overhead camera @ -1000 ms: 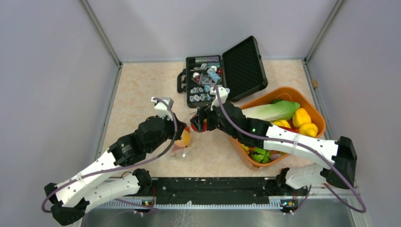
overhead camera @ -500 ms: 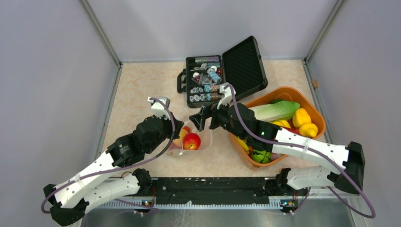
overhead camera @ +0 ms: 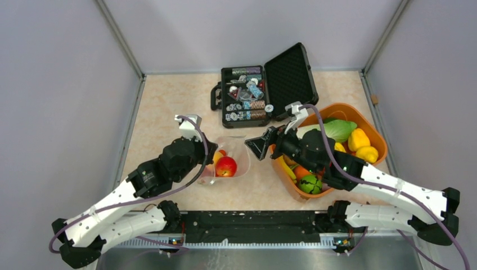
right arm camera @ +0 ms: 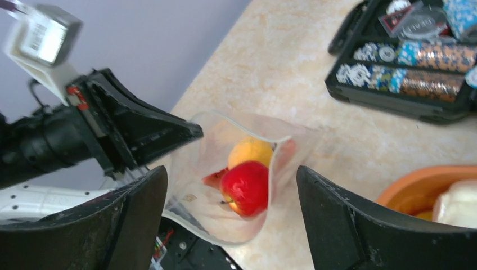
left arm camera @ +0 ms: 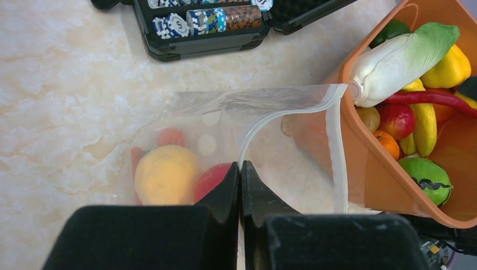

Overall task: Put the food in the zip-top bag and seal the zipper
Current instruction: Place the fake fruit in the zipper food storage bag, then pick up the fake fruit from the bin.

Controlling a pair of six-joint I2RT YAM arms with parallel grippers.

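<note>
The left claw [left arm camera: 241, 169] was closed flat on the rim of the clear, thin plastic zip-top bag [overhead camera: 233, 151], which was held up with its mouth open above the beige marbled surface [overhead camera: 163, 107]. The whitish ridged zipper strip [left arm camera: 336, 146] was seen unsealed, curving around the mouth. Inside the bag a glossy red toy apple [overhead camera: 226, 166] and a yellow-orange toy peach [left arm camera: 166, 174] were lying together, touching. Just right of the bag, the right claw [overhead camera: 256, 151] was spread wide and nothing was held in it. Further right, the orange oval plastic tub [left arm camera: 363, 152] was filled with a pale green-tipped toy lettuce [overhead camera: 332, 129], yellow toy peppers [overhead camera: 359, 139] and a round green toy [overhead camera: 310, 183]. Behind, an open black case [overhead camera: 289, 73] of poker chips [overhead camera: 244, 95] was set.
</note>
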